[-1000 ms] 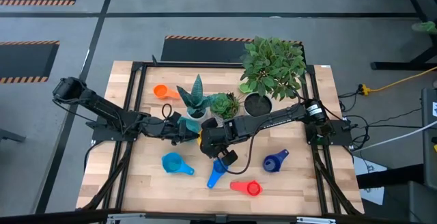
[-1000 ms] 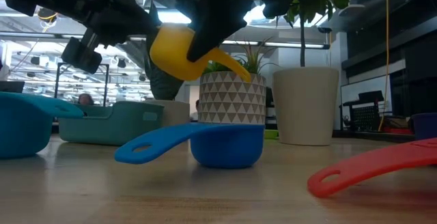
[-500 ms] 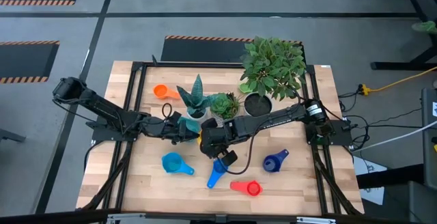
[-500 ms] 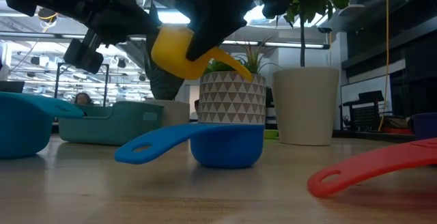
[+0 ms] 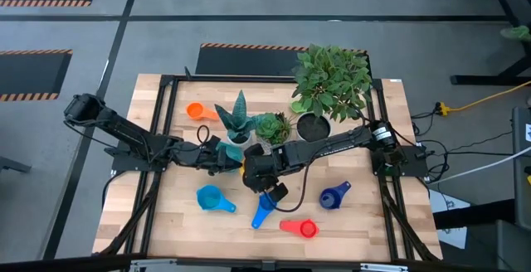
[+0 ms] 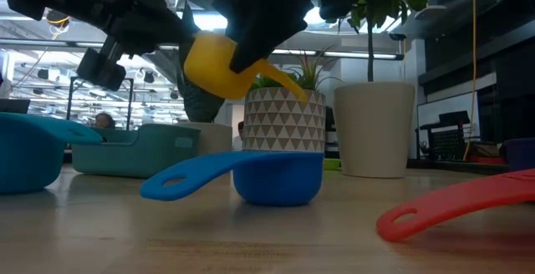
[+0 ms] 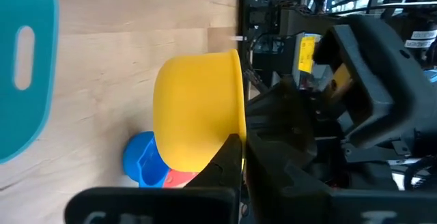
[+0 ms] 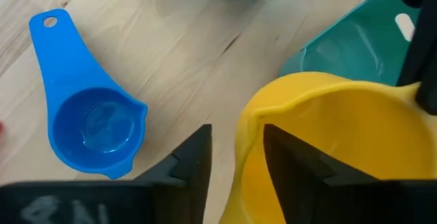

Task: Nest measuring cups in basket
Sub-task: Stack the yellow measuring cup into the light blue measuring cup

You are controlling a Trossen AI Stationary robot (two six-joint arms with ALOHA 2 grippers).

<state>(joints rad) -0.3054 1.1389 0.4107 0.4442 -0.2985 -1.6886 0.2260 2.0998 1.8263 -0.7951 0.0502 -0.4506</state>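
A yellow measuring cup (image 6: 216,63) hangs above the table between my two grippers, beside the teal basket (image 8: 355,39), which rests on the table. My left gripper (image 7: 237,161) is shut on the cup. My right gripper (image 8: 235,159) is open. It straddles the cup's wall on the opposite side, one finger inside and one outside; whether they touch the wall does not show. On the wood lie a blue cup (image 8: 92,125), a light blue cup (image 5: 211,197), a navy cup (image 5: 333,195), a red cup (image 5: 300,227) and an orange cup (image 5: 195,110). My left gripper pinches the yellow cup's rim (image 7: 239,125) between its two fingers, one on the outer wall and one on the inner side. It comes roughly level from the table's left side. The cup is lifted clear of the table, with its handle (image 6: 284,82) slanting down away from the gripper.
Potted plants stand behind the work spot: a patterned pot (image 6: 284,119), a plain white pot (image 6: 374,128) and a big leafy plant (image 5: 330,81). The blue cup (image 6: 251,176) sits just below the raised cup. Bare wood shows along the table's near edge.
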